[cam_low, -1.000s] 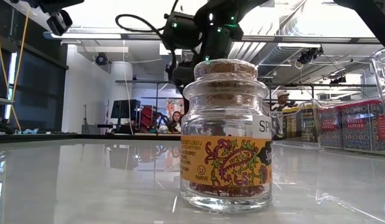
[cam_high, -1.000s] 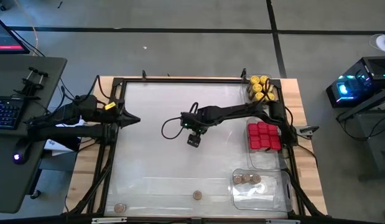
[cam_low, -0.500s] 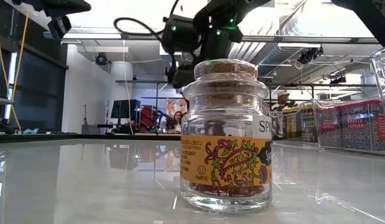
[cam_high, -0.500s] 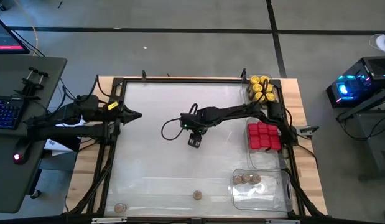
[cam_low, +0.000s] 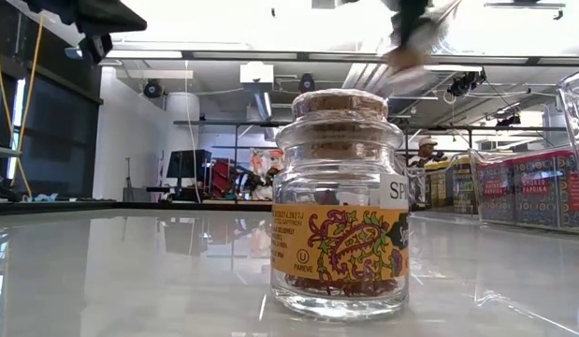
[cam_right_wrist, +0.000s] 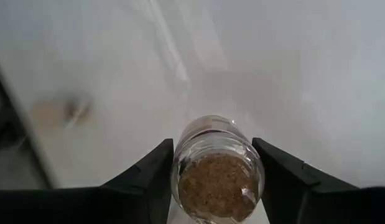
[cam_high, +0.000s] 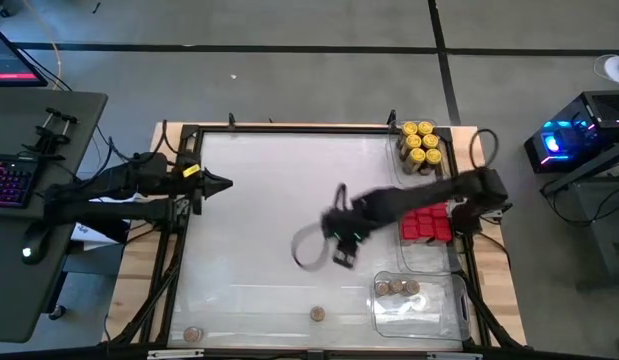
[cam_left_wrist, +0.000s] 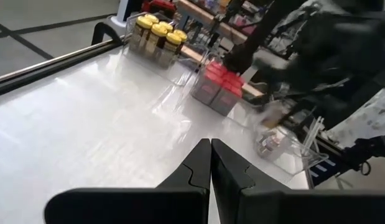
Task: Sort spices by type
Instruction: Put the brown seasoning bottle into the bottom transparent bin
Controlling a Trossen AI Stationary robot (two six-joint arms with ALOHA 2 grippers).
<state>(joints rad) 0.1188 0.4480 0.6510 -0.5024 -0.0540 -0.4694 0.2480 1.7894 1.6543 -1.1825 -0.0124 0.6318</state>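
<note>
A cork-topped spice jar (cam_high: 316, 313) stands on its base close to the table's near edge; it fills the low view (cam_low: 340, 201). My right gripper (cam_high: 341, 255) carries another cork jar above the table just beyond it. In the right wrist view the held jar (cam_right_wrist: 217, 171) shows between the two fingers. A third cork jar (cam_high: 193, 334) stands at the near left corner. My left gripper (cam_high: 227, 184) waits shut at the left edge, its fingers together in its wrist view (cam_left_wrist: 211, 149).
Along the right side sit three clear trays: yellow-lidded jars (cam_high: 419, 142) at the far corner, red tins (cam_high: 424, 220) in the middle, cork jars (cam_high: 394, 288) in the near tray (cam_high: 439, 310). A black frame (cam_high: 179, 230) rims the table. The middle and left of the table are bare.
My right gripper has swung fast from the table's middle toward the near edge and somewhat to the right, carrying a cork jar; its arm and cable are blurred. The other jars have stayed where they were.
</note>
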